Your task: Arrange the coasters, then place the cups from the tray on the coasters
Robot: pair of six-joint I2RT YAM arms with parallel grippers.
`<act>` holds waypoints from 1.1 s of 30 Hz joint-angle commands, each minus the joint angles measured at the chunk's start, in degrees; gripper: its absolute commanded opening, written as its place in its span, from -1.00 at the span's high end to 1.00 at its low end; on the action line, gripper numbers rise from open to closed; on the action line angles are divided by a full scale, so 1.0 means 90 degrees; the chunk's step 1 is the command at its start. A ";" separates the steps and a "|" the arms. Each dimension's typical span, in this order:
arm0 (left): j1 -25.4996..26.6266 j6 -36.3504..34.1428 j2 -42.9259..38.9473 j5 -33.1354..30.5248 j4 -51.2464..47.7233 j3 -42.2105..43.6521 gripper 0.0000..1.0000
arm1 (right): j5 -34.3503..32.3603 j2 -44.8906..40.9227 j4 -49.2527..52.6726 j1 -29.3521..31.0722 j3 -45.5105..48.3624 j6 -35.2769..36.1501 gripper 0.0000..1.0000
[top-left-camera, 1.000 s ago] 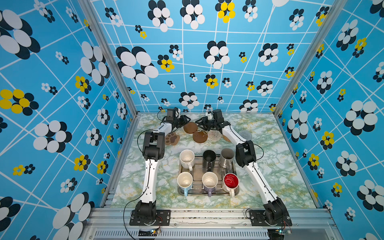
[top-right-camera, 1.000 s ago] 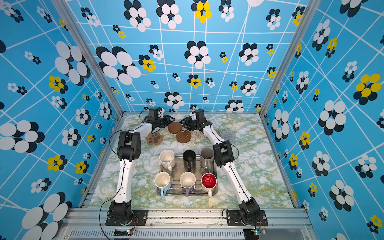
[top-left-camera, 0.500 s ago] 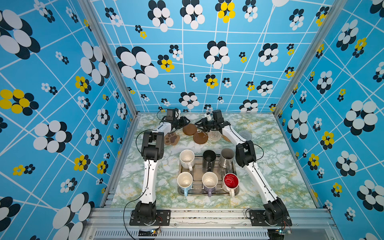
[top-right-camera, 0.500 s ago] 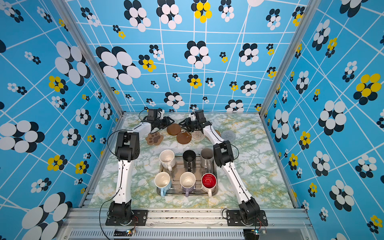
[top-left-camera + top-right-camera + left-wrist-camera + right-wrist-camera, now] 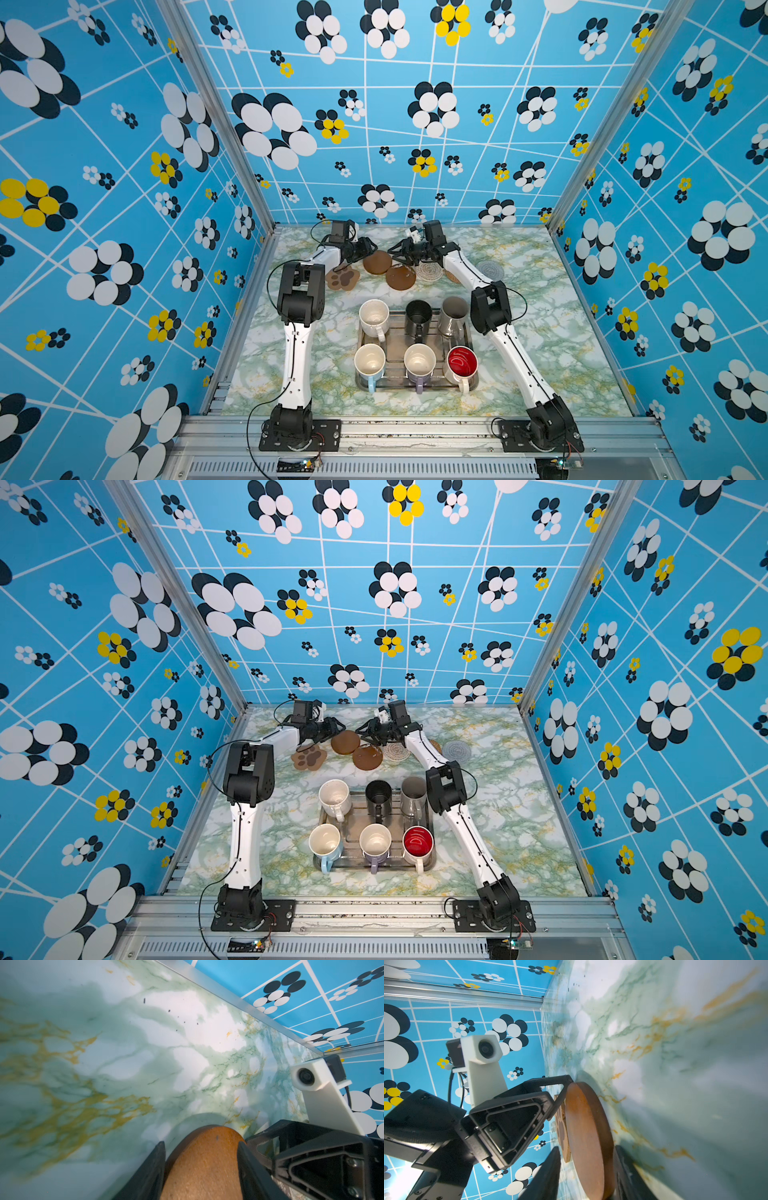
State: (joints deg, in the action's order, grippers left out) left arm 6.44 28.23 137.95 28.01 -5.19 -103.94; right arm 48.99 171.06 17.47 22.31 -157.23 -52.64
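Beyond the tray [image 5: 395,349], coasters [image 5: 377,262] look flat, mostly round (one paw-shaped).

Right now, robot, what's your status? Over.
Right gripper open astride far brown disc coaster; left gripper at same disc, grip unclear. Six mugs on tray. Second brown disc close alongside.

I see the green-and-gold marbled tabletop [image 5: 124,1053] beneath my left claw [image 5: 200,1147], with an aluminium rail [image 5: 239,1001] and blue flowered walls [image 5: 324,989] beyond it.
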 commanded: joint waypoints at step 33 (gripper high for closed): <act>0.1575 -0.1584 -0.0989 -0.0563 -0.5184 -0.0964 0.34 | -0.0804 -0.5057 0.1411 -0.1034 0.4822 0.2646 0.96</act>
State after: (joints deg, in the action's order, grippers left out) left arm 20.40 15.07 125.69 23.53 -47.51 -110.24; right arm 42.46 130.58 35.20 13.67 -116.97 -28.29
